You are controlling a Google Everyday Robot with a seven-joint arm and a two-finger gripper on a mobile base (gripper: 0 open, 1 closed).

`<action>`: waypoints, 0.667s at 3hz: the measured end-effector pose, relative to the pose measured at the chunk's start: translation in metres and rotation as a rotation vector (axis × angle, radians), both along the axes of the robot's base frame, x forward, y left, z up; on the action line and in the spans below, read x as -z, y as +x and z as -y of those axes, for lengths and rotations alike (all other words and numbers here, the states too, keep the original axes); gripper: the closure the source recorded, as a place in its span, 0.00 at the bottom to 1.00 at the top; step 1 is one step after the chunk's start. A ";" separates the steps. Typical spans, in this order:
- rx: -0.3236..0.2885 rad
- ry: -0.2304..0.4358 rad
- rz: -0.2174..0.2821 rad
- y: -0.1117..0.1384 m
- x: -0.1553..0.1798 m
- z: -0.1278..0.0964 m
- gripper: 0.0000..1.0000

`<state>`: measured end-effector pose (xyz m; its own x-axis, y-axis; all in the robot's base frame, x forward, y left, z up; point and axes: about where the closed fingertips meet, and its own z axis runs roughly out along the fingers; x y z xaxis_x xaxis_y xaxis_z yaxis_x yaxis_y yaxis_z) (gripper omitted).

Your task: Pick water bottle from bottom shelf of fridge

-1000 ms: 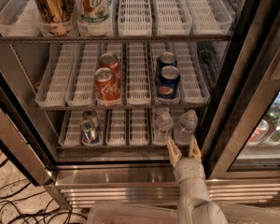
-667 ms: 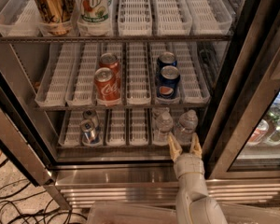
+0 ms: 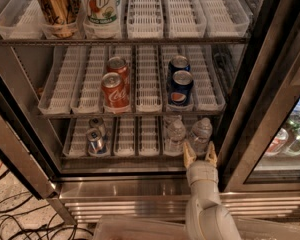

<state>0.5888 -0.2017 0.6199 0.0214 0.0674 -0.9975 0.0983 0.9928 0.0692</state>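
Note:
The fridge (image 3: 140,189) stands open before me, with racks of white slotted trays. On its bottom shelf (image 3: 140,144), two clear water bottles stand side by side at the right: one (image 3: 176,134) to the left and one (image 3: 200,133) to the right. My gripper (image 3: 200,155) is open at the shelf's front edge, directly in front of the right bottle. Its tan fingertips (image 3: 189,154) straddle the bottle's base without closing on it. The white arm rises from the bottom of the view.
Two small blue-and-silver cans (image 3: 96,136) stand at the bottom shelf's left. The middle rack holds red cola cans (image 3: 112,90) and blue cans (image 3: 180,86). Tall cans (image 3: 54,4) occupy the top rack. The glass door (image 3: 275,124) at right is shut. Cables (image 3: 10,219) lie on the floor.
My gripper has edged slightly right and forward toward the right water bottle. The bottles and cans have not moved.

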 end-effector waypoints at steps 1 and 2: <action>0.025 -0.003 -0.017 0.007 0.005 0.006 0.32; 0.039 -0.005 -0.025 0.019 0.005 0.009 0.30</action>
